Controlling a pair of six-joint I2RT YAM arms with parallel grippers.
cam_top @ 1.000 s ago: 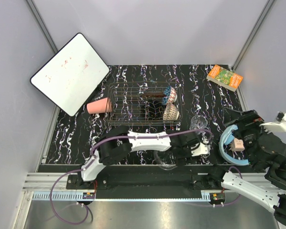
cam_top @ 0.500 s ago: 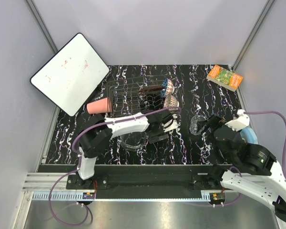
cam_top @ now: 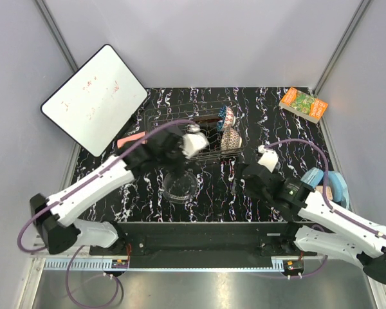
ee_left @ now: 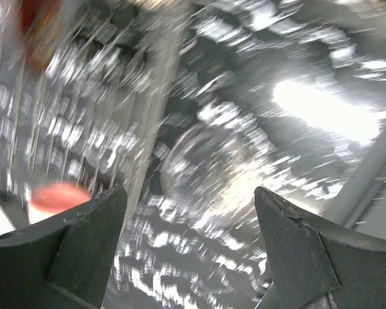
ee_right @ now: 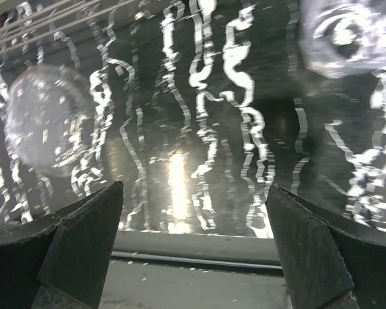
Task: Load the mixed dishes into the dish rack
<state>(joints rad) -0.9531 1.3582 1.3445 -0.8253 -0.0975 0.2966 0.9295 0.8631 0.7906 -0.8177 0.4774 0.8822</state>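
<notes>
Glassware up: round clear glass bowl (cam_top: 180, 185) sits between silver wire dish rack (cam_top: 167, 118) and black marbled table (cam_top: 276, 129) near edge, right under left gripper (ee_left: 188, 193), jaws apart, empty. Right gripper (ee_right: 194, 188), likewise apart, lies farther off toward the right edge.

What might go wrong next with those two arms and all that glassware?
Both open grippers, left and right, face the clear glass bowl on the table; if both reach for it, they may collide. The small clear glass sits near the right gripper, so a sideways swing might knock it over. Transparent glass on the busy marbled tabletop may be hard to locate, and a grip could slip.
</notes>
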